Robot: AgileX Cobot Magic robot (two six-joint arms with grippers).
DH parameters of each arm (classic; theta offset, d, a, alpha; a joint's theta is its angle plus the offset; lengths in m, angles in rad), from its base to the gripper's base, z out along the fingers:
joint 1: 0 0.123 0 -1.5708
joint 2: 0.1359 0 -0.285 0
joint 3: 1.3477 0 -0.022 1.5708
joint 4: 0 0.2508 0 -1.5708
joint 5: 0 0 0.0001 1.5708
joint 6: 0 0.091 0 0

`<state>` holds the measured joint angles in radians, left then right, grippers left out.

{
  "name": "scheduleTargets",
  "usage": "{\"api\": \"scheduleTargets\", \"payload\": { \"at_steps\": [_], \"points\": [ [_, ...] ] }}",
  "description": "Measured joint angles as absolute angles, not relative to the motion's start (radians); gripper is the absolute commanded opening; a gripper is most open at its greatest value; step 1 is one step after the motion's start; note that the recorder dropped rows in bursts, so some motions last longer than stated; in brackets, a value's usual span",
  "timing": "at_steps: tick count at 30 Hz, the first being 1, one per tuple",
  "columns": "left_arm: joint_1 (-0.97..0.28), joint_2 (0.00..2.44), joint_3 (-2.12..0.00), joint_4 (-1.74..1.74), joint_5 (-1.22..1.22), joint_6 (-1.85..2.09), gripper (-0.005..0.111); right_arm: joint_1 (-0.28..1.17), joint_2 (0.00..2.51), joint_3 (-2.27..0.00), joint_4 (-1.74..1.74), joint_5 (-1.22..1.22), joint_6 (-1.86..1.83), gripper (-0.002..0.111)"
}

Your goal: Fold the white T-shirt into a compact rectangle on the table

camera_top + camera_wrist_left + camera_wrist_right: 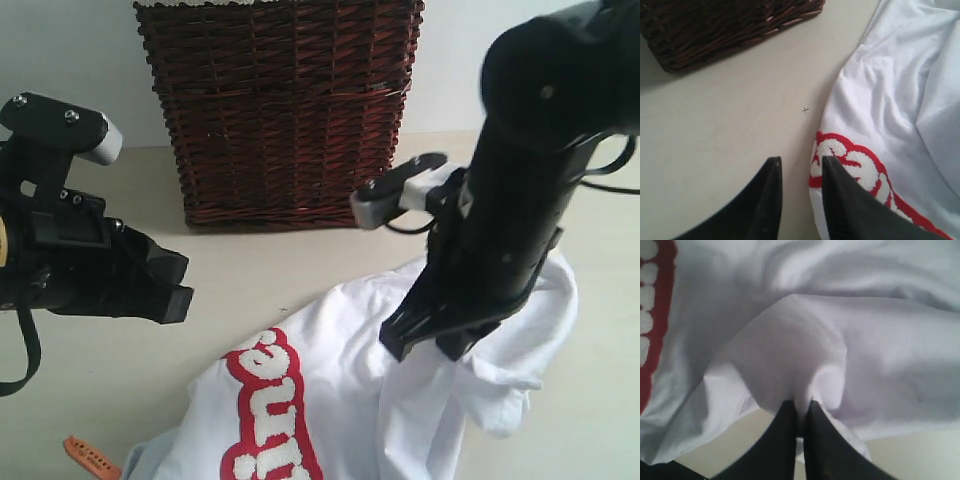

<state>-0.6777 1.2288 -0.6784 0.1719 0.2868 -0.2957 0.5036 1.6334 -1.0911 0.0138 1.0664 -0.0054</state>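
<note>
Two end effectors, one white T-shirt [350, 400], one wicker basket [280, 110] on the table [250, 290].
Lower right, the right end effector [800, 407] is clamped on a shirt fold; at left, the left end effector [800, 162] hovers slightly parted, empty. One orange tag [92, 458]; shirt and basket run off-frame.

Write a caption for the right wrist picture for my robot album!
Right gripper shut on a pinched fold of the white T-shirt, over the table.
</note>
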Motion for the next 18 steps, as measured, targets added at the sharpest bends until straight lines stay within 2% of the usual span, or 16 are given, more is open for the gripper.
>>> {"api": "scheduleTargets", "payload": {
  "at_steps": [5, 7, 13, 18],
  "points": [
    [-0.678, 1.229, -0.678, 0.181, 0.296, -0.296, 0.029, 0.568, 1.693, -1.091, 0.031, 1.065, -0.062, 0.04],
    [-0.678, 1.229, -0.678, 0.186, 0.296, -0.296, 0.029, 0.584, 1.691, -1.091, 0.044, 1.076, -0.077, 0.046],
    [-0.678, 1.229, -0.678, 0.191, 0.298, -0.294, 0.029, 0.592, 1.66, -1.055, -0.035, 1.198, -0.035, 0.046],
    [-0.678, 1.229, -0.678, 0.198, 0.302, -0.294, 0.029, 0.592, 1.621, -0.947, -0.171, 1.2, 0.04, 0.046]
  ]
}}
